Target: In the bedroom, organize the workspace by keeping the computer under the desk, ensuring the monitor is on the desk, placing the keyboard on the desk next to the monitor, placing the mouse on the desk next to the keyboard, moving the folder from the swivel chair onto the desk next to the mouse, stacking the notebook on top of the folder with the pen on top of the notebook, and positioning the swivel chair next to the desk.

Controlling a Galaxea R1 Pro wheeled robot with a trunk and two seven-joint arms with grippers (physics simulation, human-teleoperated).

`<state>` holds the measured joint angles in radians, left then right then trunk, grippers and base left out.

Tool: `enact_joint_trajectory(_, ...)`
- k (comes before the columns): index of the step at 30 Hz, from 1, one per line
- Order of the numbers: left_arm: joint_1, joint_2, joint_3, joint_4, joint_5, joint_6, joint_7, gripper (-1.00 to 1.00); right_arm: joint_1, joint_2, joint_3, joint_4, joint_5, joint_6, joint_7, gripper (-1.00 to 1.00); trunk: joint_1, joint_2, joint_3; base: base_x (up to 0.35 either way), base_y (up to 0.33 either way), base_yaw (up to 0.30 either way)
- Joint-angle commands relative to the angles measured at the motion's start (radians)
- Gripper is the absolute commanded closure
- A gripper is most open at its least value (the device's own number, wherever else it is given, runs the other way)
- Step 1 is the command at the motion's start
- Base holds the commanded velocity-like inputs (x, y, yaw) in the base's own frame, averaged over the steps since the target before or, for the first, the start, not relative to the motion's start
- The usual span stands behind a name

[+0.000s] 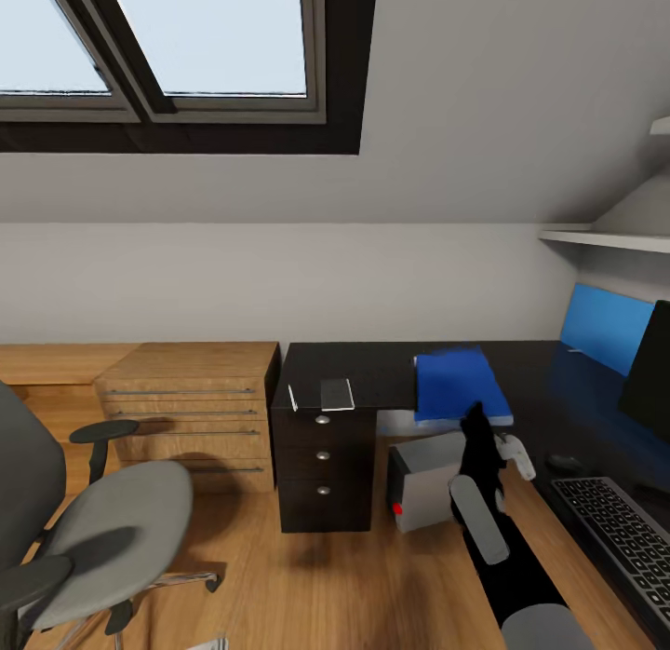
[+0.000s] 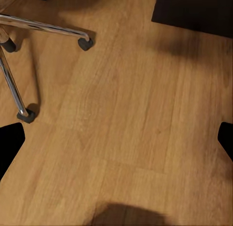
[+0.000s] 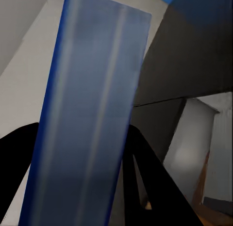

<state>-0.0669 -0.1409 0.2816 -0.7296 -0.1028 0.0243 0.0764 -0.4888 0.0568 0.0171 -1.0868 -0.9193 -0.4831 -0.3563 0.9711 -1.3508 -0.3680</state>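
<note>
The right gripper has the folder pinched at its near edge, jaws pressed onto it from either side, and the right wrist view confirms it: the blue slab with its pale page edge runs straight between the two dark fingers. The folder sits over the front edge of the desk, overhanging slightly, apparently at or near set-down; whether it fully rests on the black top cannot be told.

The spot looks off. The task wants the folder beside the mouse, and the mouse lies a little to the right, just beyond the left end of the keyboard, with the monitor standing behind. So this may be a staging spot, or the arm has further to go.

Over by the drawer unit, the notebook lies flat on the desk with the pen just beside it, both waiting to be stacked. The computer sits on the floor under the desk, red light showing, job done there.

The swivel chair stands apart at the left, seat bare. The left gripper hangs over the wooden floor near the chair's chrome legs, jaws spread wide, holding nothing, kept out of the way.
</note>
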Motion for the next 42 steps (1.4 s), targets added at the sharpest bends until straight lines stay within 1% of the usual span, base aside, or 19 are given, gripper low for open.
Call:
enact_joint_trajectory(1, -0.001, -0.001, 0.004, 0.001, -0.011, -0.003, 0.0, -1.0, -0.001, 0.0, -0.011, 0.0, -0.016, -0.006, -0.004, 1.0, 0.0, -0.001, -0.001, 0.0, 0.0, 0.0)
enact_joint_trajectory(3, -0.001, -0.002, 0.003, 0.005, -0.011, -0.015, 0.0, -1.0, -0.002, 0.0, -0.05, 0.002, -0.051, -0.009, -0.008, 1.0, 0.0, -0.001, -0.001, 0.0, 0.0, 0.0)
enact_joint_trajectory(4, -0.001, -0.002, 0.003, 0.006, -0.011, -0.016, 0.0, -1.0, -0.002, 0.001, -0.056, 0.002, -0.06, -0.01, -0.008, 1.0, 0.0, -0.001, -0.001, 0.0, 0.0, 0.0)
enact_joint_trajectory(6, -0.001, -0.002, 0.003, 0.008, -0.011, -0.022, -0.001, -1.0, -0.002, 0.002, -0.07, 0.002, -0.101, -0.011, -0.005, 1.0, 0.0, -0.001, -0.001, 0.0, 0.0, 0.0)
enact_joint_trajectory(9, -0.001, -0.002, 0.004, 0.008, -0.01, -0.025, -0.001, -1.0, -0.002, 0.003, -0.077, -0.008, -0.17, -0.012, -0.003, 1.0, 0.0, -0.001, -0.001, 0.0, 0.0, 0.0)
enact_joint_trajectory(12, -0.001, -0.002, 0.004, 0.009, -0.009, -0.026, -0.001, -1.0, -0.002, 0.004, -0.077, -0.02, -0.224, -0.012, -0.003, 1.0, 0.0, -0.001, -0.001, 0.0, 0.0, 0.0)
enact_joint_trajectory(13, -0.001, -0.002, 0.003, 0.009, -0.009, -0.026, -0.001, -1.0, -0.002, 0.004, -0.075, -0.023, -0.249, -0.012, -0.003, 1.0, 0.0, -0.001, -0.001, 0.0, 0.0, 0.0)
enact_joint_trajectory(17, -0.001, -0.002, 0.003, 0.009, -0.009, -0.023, -0.002, -1.0, -0.002, 0.004, -0.074, -0.026, -0.264, -0.012, -0.003, 1.0, 0.0, -0.001, -0.001, 0.0, 0.0, 0.0)
enact_joint_trajectory(28, -0.001, -0.003, 0.003, 0.033, -0.011, -0.022, -0.001, -1.0, -0.002, 0.003, -0.074, -0.033, -0.267, -0.014, 0.014, 1.0, 0.0, -0.001, -0.001, 0.0, 0.0, -0.018)
enact_joint_trajectory(35, -0.001, -0.003, 0.004, 0.033, -0.011, -0.023, -0.001, -1.0, -0.002, 0.003, -0.074, -0.033, -0.267, -0.014, 0.018, 1.0, 0.0, -0.001, -0.001, 0.02, 0.0, -0.201)
enact_joint_trajectory(42, -0.001, -0.003, 0.002, 0.035, -0.011, -0.021, -0.001, -1.0, -0.002, 0.003, -0.074, -0.029, -0.268, -0.013, 0.018, 1.0, 0.0, -0.001, -0.001, 0.277, 0.0, -0.2)
